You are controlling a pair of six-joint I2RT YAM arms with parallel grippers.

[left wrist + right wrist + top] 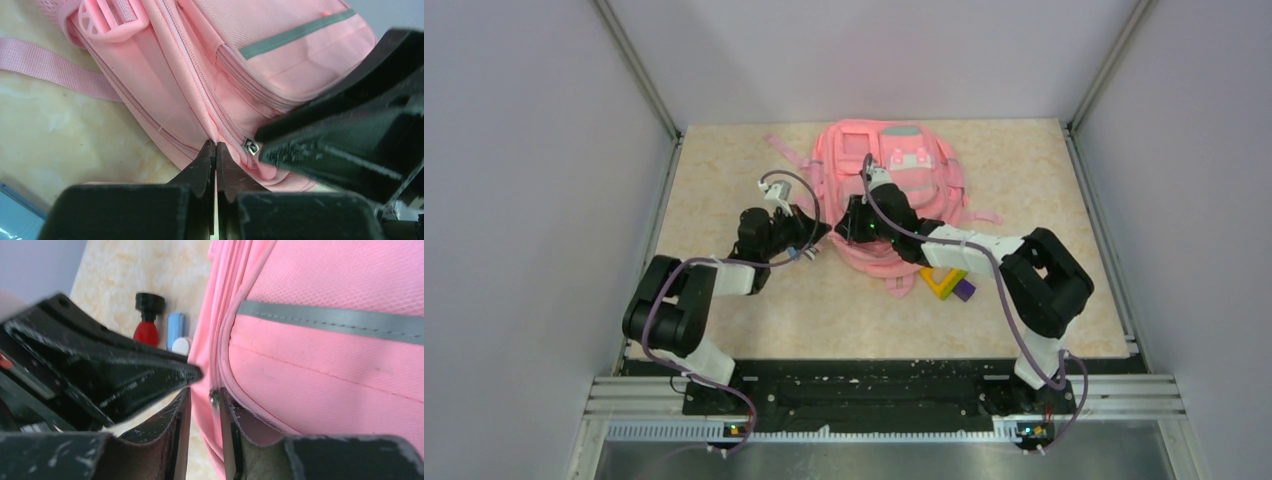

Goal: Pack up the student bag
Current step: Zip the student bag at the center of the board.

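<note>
A beige marbled tabletop (pixel 1044 300) sits boxed in by 3 plain grey-lilac walls (pixel 514 200), evenly lit.

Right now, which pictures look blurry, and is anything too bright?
Top external view: sharp, but the student bag glows washed-out pink. Left wrist view: bag crisp, left gripper soft up close. Right wrist view: right gripper fuzzy, bag weave sharp.

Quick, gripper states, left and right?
Left gripper: closed, tips on the soft pink fabric backpack; pinch unclear.
Right gripper: slightly open, small metal zip pull between its jaws, not clamped.
</note>
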